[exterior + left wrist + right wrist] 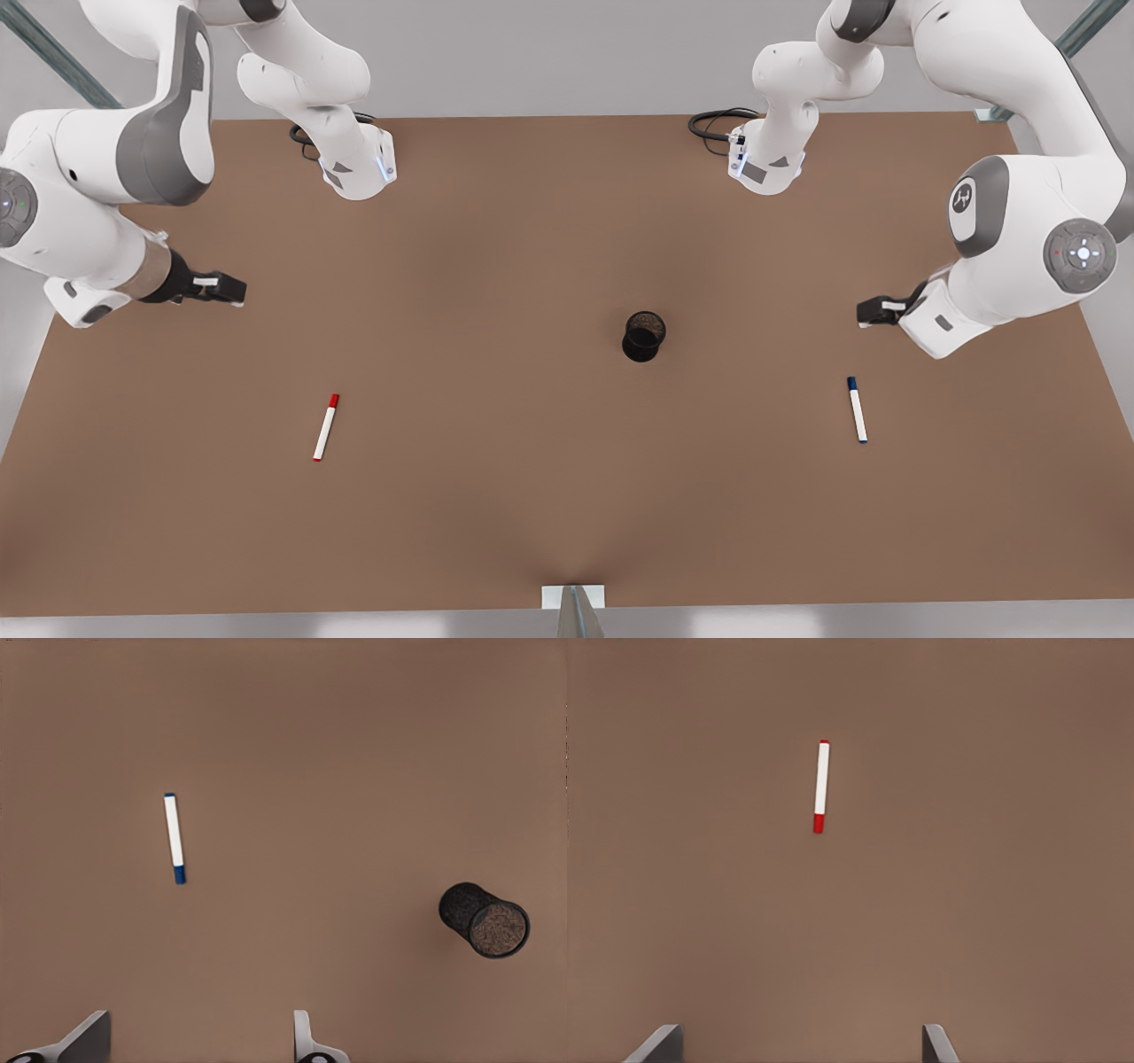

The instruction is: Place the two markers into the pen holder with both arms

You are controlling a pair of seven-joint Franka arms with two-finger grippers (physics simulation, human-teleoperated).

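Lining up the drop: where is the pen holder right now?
The pen holder stands on the table, right of centre in the front view, between the two markers and nearer the blue-capped marker.

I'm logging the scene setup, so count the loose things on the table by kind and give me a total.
Markers: 2, the red-capped marker and the blue-capped marker.
Pen holder: 1, black mesh, standing empty.
Total: 3.

My left gripper (873, 312) hung above the brown table (496, 266) near its edge at the front view's right, fingers (306, 1036) spread wide. My right gripper (226, 289) hung above the opposite edge, likewise spread, both arms bent.
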